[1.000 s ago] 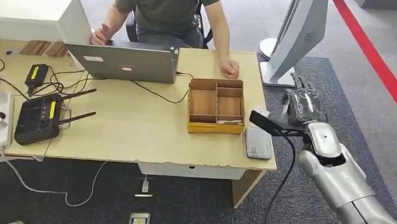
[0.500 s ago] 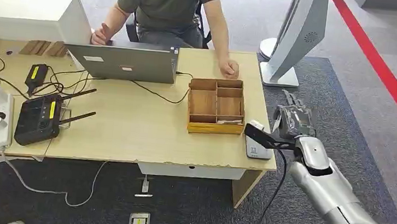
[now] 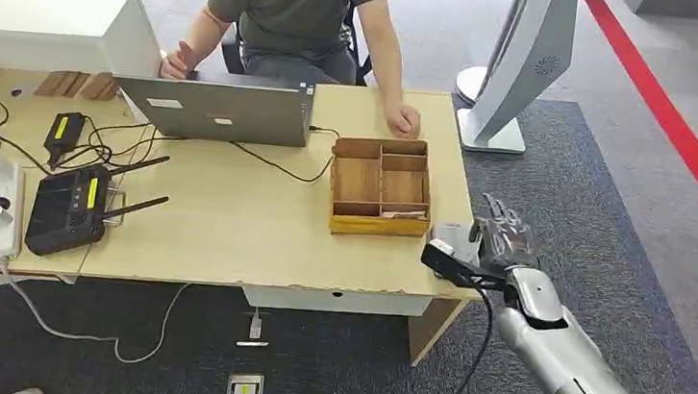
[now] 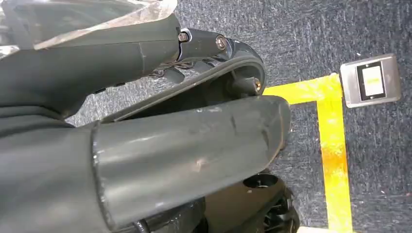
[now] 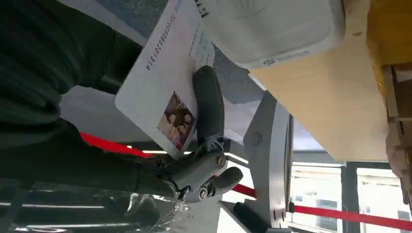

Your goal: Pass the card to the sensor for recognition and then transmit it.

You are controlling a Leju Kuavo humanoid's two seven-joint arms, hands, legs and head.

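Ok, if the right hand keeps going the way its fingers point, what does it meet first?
Probably the card reader at the desk's corner: the right hand holds the card right beside it. Depth is unclear, so it may pass above it.

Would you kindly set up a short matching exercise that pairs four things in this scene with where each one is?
Things:
1. card
2. card reader
3. wooden tray
4. laptop

Places:
A. in front of the seated person
B. held in the right hand
C. on the desk between the laptop and the card reader
D. at the desk's corner nearest the right hand

Pairs: 1-B, 2-D, 3-C, 4-A
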